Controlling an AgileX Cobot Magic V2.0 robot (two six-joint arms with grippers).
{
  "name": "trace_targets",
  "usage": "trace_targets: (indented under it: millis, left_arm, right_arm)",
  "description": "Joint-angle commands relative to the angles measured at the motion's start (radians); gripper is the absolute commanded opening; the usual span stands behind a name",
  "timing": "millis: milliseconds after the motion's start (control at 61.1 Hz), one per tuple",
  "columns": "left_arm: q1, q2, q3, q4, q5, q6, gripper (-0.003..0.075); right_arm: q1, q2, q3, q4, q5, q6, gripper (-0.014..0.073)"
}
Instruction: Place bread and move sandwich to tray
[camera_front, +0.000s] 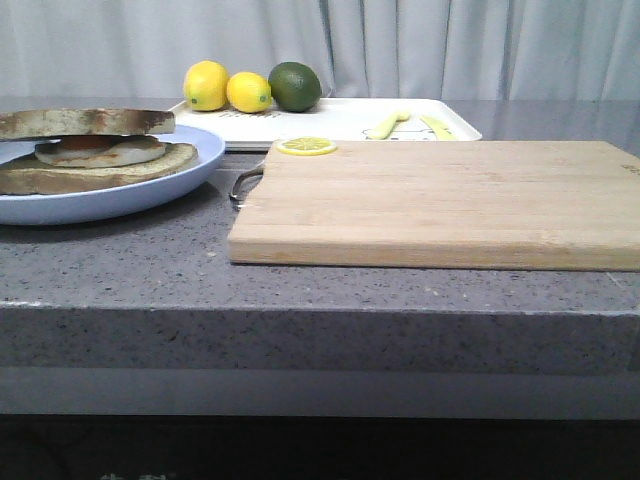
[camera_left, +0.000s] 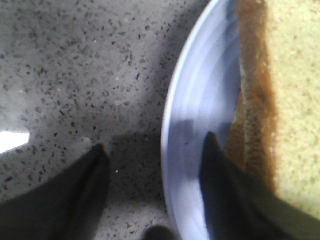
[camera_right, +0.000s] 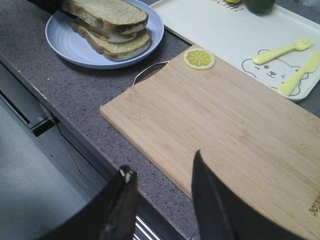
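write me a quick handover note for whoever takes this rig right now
Left gripper: open, fingers straddling the rim of the blue plate, one inside, one over the counter; not closed on it.
Right gripper: open, empty, above the near edge of the cutting board.
Bread: already on top of the egg, so the sandwich is assembled on the plate, left of the board.
Tray: behind the board, holding lemons, a lime, fork and knife.
Left: grip the plate and move it to the tray.

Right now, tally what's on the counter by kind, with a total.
Lemons: 2
Lime: 1
Lemon slice: 1
Sandwich on blue plate: 1
White tray: 1
Wooden cutting board: 1
Yellow fork: 1
Yellow knife: 1
Total: 9
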Motion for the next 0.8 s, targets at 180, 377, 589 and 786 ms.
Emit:
trace_targets:
  millis: [180, 377, 589, 786]
  left_arm:
    - [-0.001, -0.021, -0.030, -0.044, -0.020, 0.004, 0.0099]
    - [-0.001, -0.021, -0.030, -0.053, -0.014, 0.004, -0.0020]
    - [-0.001, -0.031, -0.032, -0.058, -0.014, 0.004, -0.0020]
    - [-0.001, -0.060, -0.039, -0.083, -0.022, 0.006, -0.0020]
  right_arm:
    - [-0.006, -0.001, -0.027, -0.007, -0.071, -0.003, 0.0297]
    - [-0.006, -0.001, -0.027, -0.007, -0.071, -0.003, 0.0297]
    - [-0.006, -0.001, -0.027, -0.007, -0.071, -0.003, 0.0297]
    - [-0.006, -0.001, -0.027, -0.007, -0.071, -0.003, 0.0297]
